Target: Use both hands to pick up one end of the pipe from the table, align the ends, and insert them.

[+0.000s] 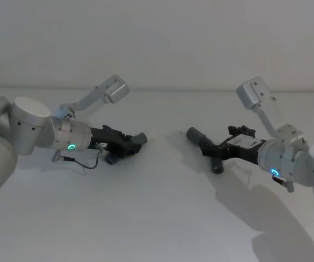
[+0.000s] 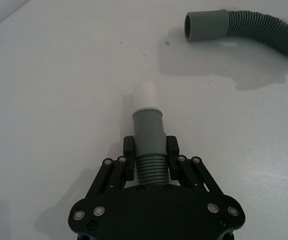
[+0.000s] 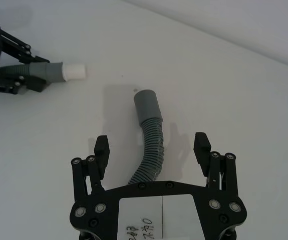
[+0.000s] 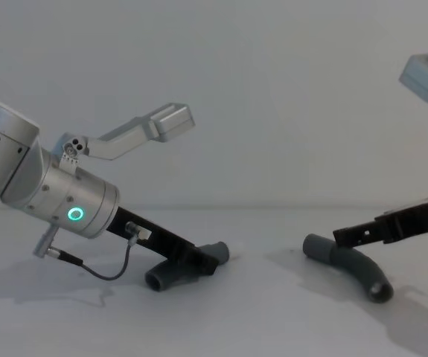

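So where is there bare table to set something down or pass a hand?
The widest free patch is the table's near strip, closest to the robot. A narrower bare gap lies between the whitish tip of the left gripper's hose piece and the other piece's cuff. Crowded: around the open right gripper over that piece.

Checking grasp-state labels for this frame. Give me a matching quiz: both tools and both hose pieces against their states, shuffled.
Things:
1. left tool
2. right tool
3. whitish-tipped hose piece
4. plain-cuffed hose piece

States:
A. lying on the table, ungripped
B. shut on a hose's ribs
C. open, fingers either side of a hose
D. clamped just behind its cuff

Pairs: 1-B, 2-C, 3-D, 4-A.
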Available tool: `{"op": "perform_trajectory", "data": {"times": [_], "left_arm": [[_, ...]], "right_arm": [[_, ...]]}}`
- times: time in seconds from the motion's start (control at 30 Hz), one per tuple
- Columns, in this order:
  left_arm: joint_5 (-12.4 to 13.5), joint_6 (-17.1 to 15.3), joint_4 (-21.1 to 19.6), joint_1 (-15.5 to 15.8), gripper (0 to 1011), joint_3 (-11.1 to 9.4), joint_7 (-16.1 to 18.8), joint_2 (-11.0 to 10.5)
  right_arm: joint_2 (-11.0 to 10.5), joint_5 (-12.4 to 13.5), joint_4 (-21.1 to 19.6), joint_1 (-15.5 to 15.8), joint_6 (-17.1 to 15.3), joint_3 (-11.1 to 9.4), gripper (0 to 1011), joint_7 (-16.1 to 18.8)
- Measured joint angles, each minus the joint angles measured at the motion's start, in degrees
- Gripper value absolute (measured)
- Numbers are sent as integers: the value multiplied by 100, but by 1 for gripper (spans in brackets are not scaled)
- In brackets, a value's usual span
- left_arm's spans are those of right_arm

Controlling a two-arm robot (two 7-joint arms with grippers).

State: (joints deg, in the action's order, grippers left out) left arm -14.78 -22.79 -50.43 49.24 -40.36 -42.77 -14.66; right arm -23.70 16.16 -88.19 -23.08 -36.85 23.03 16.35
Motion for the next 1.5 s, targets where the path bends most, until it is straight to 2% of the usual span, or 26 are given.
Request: {"op": "perform_trajectory", "data": {"times": [0.3, 0.63, 1.5], "left_arm": [[0, 0, 0, 0, 366, 0, 0, 0], [0, 0, 0, 0, 366, 0, 0, 0], [0, -1, 0, 0, 366, 0, 0, 0]], "right_arm": [[162, -68, 334, -137, 8, 67, 1001, 0], [334, -72, 593, -222, -82, 48, 1001, -1], [585, -65, 862, -241, -402, -85, 1002, -81]]}}
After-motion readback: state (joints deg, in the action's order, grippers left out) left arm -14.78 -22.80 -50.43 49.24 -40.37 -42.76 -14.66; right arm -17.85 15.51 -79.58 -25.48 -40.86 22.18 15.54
